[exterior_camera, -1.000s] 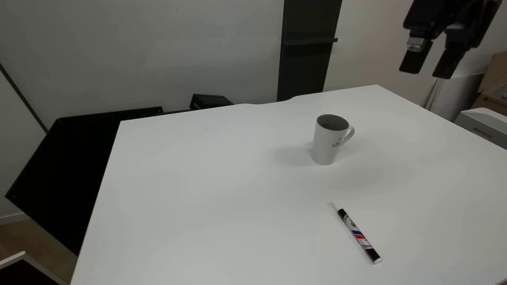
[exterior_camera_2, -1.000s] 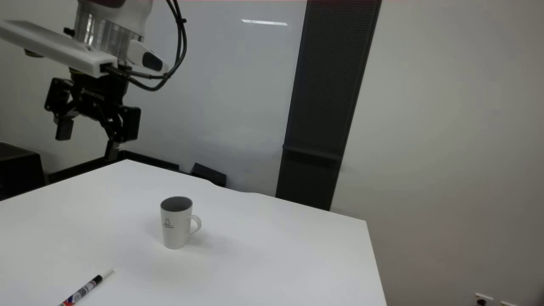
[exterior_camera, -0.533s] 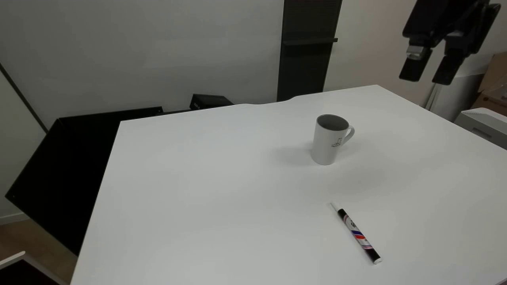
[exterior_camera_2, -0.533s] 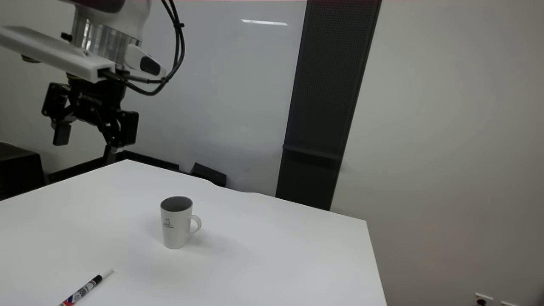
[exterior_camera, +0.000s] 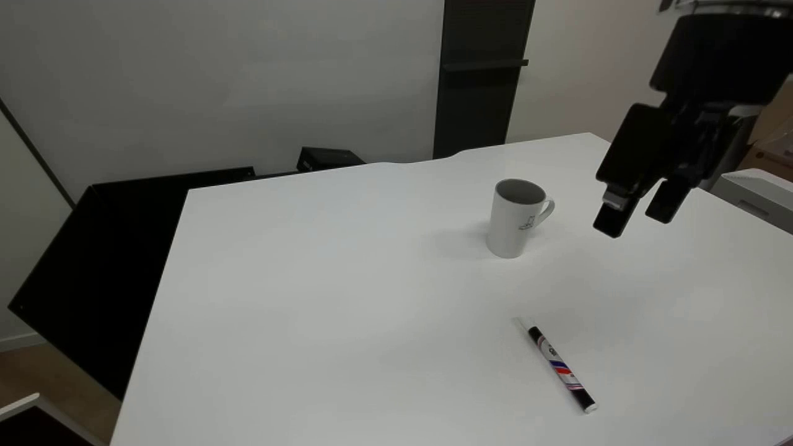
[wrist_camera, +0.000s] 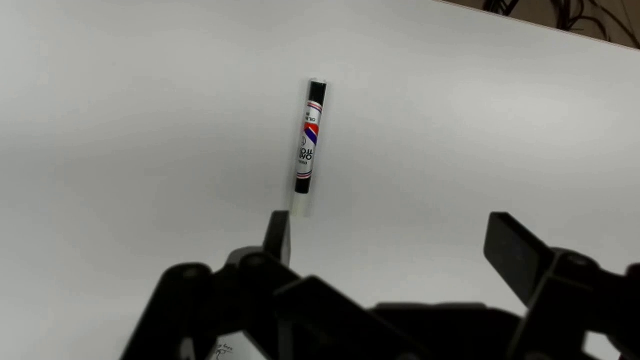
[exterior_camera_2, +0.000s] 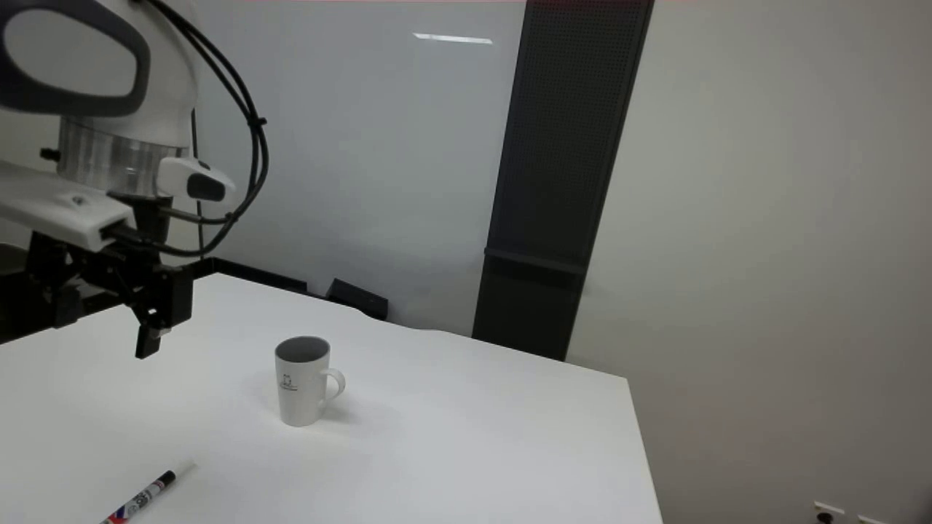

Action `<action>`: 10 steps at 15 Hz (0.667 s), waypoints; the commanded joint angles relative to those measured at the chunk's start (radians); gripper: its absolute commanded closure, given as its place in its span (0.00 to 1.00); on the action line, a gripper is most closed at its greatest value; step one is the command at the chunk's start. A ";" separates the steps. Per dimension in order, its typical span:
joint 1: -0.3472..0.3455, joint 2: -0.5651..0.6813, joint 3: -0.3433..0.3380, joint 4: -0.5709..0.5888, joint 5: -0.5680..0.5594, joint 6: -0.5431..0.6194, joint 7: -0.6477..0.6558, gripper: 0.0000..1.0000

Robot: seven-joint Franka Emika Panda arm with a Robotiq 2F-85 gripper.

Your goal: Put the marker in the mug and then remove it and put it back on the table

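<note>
The marker [exterior_camera: 560,368] lies flat on the white table [exterior_camera: 297,279], with a white barrel, black bands, a red and blue mark and a pale tip. It also shows in an exterior view [exterior_camera_2: 142,501], cut by the lower edge, and in the wrist view [wrist_camera: 309,142]. The white mug [exterior_camera: 509,226] stands upright with a dark inside, also in an exterior view [exterior_camera_2: 298,397]; only a sliver shows in the wrist view [wrist_camera: 235,349]. My gripper [exterior_camera: 637,217] is open and empty above the table, apart from marker and mug. It also shows in an exterior view [exterior_camera_2: 108,331] and in the wrist view [wrist_camera: 390,225].
A grey-white box [exterior_camera: 756,198] stands beyond the table's edge. A black box [exterior_camera: 328,158] sits behind the table, also in an exterior view [exterior_camera_2: 357,298]. A tall dark panel [exterior_camera: 483,74] stands against the wall. Cables [wrist_camera: 570,15] lie beyond the table edge in the wrist view.
My gripper has come down a good way toward the table, mostly in the last half second, staying open. The marker and mug have not moved.
</note>
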 commanded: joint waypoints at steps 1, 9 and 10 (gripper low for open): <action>0.025 0.016 0.014 -0.081 0.047 0.136 0.004 0.00; 0.027 0.159 0.018 -0.079 0.012 0.195 0.017 0.00; 0.026 0.132 0.021 -0.075 0.025 0.171 0.001 0.00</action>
